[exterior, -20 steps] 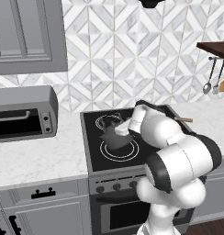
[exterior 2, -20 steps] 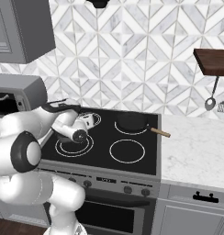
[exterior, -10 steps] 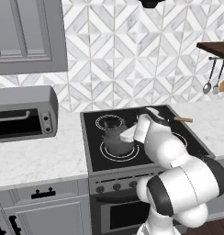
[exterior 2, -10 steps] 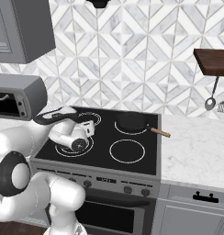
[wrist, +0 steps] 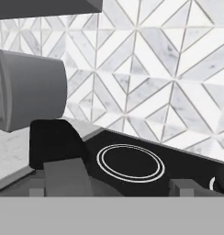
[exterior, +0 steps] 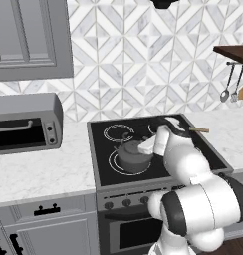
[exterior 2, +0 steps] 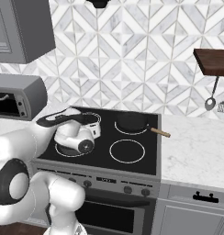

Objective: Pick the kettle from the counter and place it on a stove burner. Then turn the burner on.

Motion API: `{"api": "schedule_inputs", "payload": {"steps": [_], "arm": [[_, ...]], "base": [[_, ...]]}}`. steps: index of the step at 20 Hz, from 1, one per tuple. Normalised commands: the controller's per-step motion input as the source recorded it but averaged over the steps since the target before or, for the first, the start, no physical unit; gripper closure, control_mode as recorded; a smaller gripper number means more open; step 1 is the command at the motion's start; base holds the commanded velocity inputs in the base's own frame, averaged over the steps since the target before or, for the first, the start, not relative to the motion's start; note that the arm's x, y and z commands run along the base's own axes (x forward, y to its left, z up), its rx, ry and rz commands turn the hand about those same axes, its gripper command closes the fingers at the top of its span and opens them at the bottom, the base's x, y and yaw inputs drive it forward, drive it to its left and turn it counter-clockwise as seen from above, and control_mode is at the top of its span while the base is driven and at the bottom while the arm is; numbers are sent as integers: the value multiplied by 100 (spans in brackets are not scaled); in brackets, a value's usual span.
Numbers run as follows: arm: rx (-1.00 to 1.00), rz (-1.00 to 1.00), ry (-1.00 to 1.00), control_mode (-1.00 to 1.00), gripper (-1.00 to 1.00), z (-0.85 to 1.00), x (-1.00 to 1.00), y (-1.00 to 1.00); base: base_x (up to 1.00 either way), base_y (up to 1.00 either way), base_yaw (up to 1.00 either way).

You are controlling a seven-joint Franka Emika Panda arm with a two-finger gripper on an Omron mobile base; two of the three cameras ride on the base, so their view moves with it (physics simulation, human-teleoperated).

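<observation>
The dark grey kettle (exterior: 130,155) stands upright on the large front-left stove burner (exterior: 113,165) of the black cooktop. My gripper (exterior: 143,147) hovers at the kettle's right side, close above it. In the hand view my gripper (wrist: 125,181) is open, its fingertips (wrist: 63,176) wide apart with nothing between them, and beyond them lies the smaller rear-left ring (wrist: 131,163). A dark rounded shape (wrist: 54,140) sits behind the left fingertip; I cannot tell what it is. From the right, my white hand (exterior 2: 79,137) covers most of the kettle. The marble counter (exterior: 39,172) lies left of the stove.
A black frying pan (exterior 2: 131,121) with a wooden handle (exterior 2: 159,132) sits on the rear-right burner. The grey toaster oven (exterior: 24,127) stands on the left counter. Stove knobs (exterior: 126,202) line the front panel. Utensils (exterior 2: 215,98) hang under a shelf at the right.
The jaws have opened and let go of the kettle, which stays on the front-left burner. The arm has folded lower over the stove's right side.
</observation>
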Motion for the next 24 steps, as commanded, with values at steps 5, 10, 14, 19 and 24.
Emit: {"api": "schedule_inputs", "payload": {"steps": [5,10,14,19,24], "arm": [[0,0,0,-100,-100,29,-31,-3],[0,1,0,-100,-100,62,-20,14],[0,2,0,-100,-100,77,-10,7],[-9,3,5,-100,-100,68,-28,34],[-21,0,9,-100,-100,41,-53,39]], "base": [[0,0,0],[0,0,0],[0,0,0],[0,0,0],[0,0,0]]}}
